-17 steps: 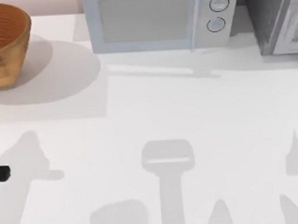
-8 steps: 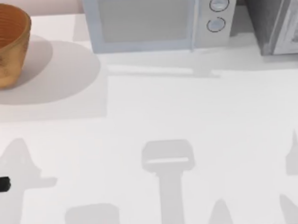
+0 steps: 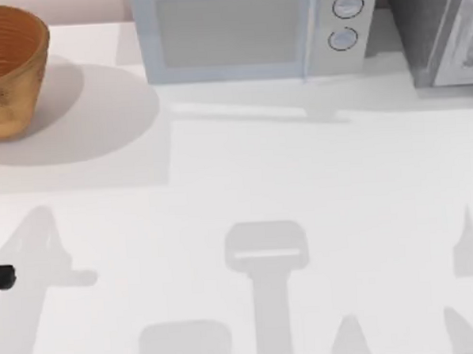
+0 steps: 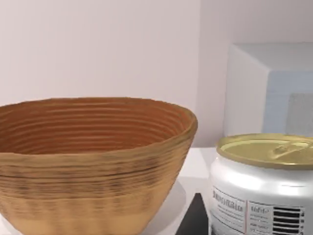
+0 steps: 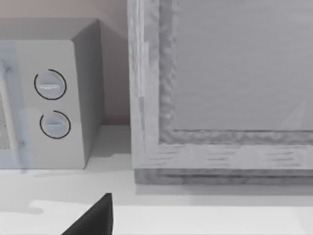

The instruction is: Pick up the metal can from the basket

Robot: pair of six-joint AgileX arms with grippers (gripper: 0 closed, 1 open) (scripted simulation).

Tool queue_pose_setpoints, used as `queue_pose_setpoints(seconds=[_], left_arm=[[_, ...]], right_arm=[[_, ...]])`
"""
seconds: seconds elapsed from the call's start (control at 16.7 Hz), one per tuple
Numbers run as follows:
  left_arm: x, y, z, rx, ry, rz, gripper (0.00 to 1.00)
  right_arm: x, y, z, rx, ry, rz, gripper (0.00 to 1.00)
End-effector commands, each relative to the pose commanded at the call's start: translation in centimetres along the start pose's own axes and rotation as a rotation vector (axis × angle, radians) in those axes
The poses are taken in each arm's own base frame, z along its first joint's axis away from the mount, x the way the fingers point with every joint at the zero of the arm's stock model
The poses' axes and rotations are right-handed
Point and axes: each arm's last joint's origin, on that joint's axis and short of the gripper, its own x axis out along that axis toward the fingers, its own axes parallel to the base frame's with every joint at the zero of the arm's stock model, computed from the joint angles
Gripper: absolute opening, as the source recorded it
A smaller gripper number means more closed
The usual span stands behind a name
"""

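Observation:
The metal can is outside the basket, close to the left wrist camera: silver sides, a white label and a gold-tan lid. One dark finger of my left gripper rests against its side, so the gripper is shut on it. The basket, a woven orange-brown bowl, stands beyond the can with nothing visible inside. From above, the basket sits at the table's far left corner. A dark tip of my left gripper pokes in at the left edge, well in front of the basket.
A pale microwave stands along the back, its two round knobs facing the right wrist camera. A grey cabinet fills the back right corner. A dark piece of my right gripper hangs before them. Arm shadows cross the white table.
The dark tip of my left gripper slid toward the table's front, then came back nearly to where it began. The arm shadows shifted with it. The basket stayed put.

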Motion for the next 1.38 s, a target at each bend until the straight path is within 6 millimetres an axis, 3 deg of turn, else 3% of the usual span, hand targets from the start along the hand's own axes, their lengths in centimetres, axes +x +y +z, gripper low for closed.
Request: queue_pose_setpoints(seconds=[0.36,0.66,0.96,1.38], left_arm=[[3.8,-0.7,4.0,0.011,-0.006,-0.165,0.0],[7.9,-1.4,5.7,0.02,-0.011,-0.296,0.0],[12.1,-2.3,5.7,0.024,-0.006,-0.416,0.0],[17.4,-4.1,3.6,0.014,0.005,-0.611,0.0]], right_arm=[[0.0,0.0,0.0,0.0,0.0,0.0,1.0],[0.0,0.0,0.0,0.0,0.0,0.0,1.0],[0.0,0.0,0.0,0.0,0.0,0.0,1.0],[0.0,0.0,0.0,0.0,0.0,0.0,1.0]])
